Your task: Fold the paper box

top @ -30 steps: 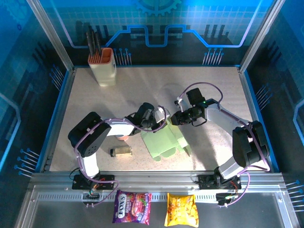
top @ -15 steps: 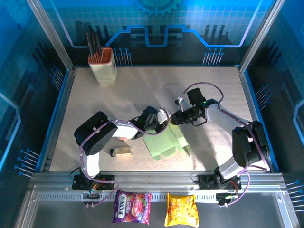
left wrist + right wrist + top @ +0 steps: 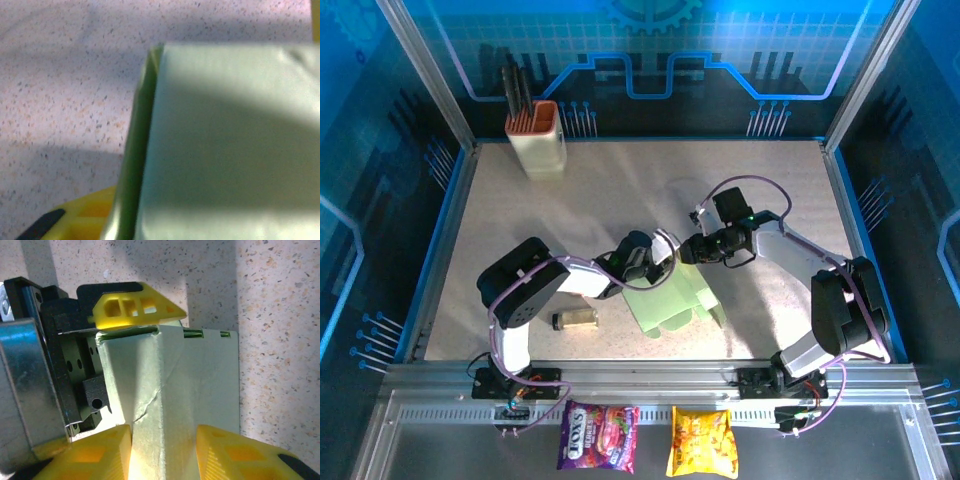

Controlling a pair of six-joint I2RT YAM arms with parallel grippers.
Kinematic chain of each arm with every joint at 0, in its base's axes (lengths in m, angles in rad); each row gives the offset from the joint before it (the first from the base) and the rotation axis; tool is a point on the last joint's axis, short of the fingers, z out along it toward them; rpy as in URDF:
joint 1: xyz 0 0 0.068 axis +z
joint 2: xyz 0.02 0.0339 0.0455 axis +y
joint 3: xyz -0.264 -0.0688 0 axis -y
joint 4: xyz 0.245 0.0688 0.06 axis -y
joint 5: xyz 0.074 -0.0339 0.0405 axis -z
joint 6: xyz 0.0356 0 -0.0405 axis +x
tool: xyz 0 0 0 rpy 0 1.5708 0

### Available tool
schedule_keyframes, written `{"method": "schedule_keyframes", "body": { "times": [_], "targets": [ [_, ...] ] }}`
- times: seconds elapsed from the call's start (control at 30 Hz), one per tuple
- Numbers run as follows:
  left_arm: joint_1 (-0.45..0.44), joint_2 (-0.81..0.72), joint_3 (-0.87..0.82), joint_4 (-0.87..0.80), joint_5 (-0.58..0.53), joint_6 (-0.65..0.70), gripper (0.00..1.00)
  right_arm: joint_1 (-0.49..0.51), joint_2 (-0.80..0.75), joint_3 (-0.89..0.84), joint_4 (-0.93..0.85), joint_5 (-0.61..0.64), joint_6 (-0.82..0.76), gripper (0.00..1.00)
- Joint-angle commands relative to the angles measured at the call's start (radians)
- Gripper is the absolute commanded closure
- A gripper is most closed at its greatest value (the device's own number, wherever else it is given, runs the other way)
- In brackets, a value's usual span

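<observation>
Top external view: I see the surface (image 3: 750,190) with both arms reaching to its middle and meeting over the paper box (image 3: 665,300).
Paper box position: it lies near the centre of the surface, a little toward the near edge, with its far end between the two end effectors.
Paper box shape: it is mostly a raised pale-green box body with flaps spread toward me, and the long side walls are up.
Done so far: I judge that several walls have been raised along their creases. No closed corners show.
Left to do: by my reading the end flaps have to tuck in, so the task is somewhere between early and midway.
Right end effector (image 3: 682,252): on the right wrist view its yellow fingers (image 3: 100,455) sit either side of the raised panel, partly open, both touching its edges. I take that as a hold on the paper box.
Left end effector (image 3: 663,262): one yellow finger lies along the wall's far top edge. On the left wrist view the card is very close, and I cannot tell whether it is clamped or merely rested against.
Panel detail: a thin diagonal crease line runs across the raised panel, and small slots (image 3: 192,333) sit along its far edge.
</observation>
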Motion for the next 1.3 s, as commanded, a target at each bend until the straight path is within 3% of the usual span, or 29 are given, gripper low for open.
{"method": "schedule_keyframes", "body": {
  "times": [0.0, 0.33, 0.7, 0.87, 1.27],
  "targets": [
    [-0.008, -0.069, -0.044, 0.011, -0.010, 0.025, 0.65, 0.017, -0.013, 0.034, -0.061, 0.051, 0.004, 0.59],
    [-0.002, -0.196, -0.151, -0.007, -0.002, -0.014, 0.58, 0.051, -0.018, 0.094, -0.105, 0.129, 0.006, 0.52],
    [0.062, -0.359, -0.237, 0.007, -0.002, -0.081, 0.57, 0.106, 0.021, 0.199, -0.160, 0.269, 0.006, 0.26],
    [0.077, -0.395, -0.247, -0.003, 0.001, -0.085, 0.57, 0.138, 0.088, 0.264, -0.194, 0.319, -0.011, 0.20],
    [0.079, -0.400, -0.255, 0.002, -0.006, -0.093, 0.55, 0.211, 0.271, 0.397, -0.255, 0.441, -0.010, 0.25]
  ]
}}
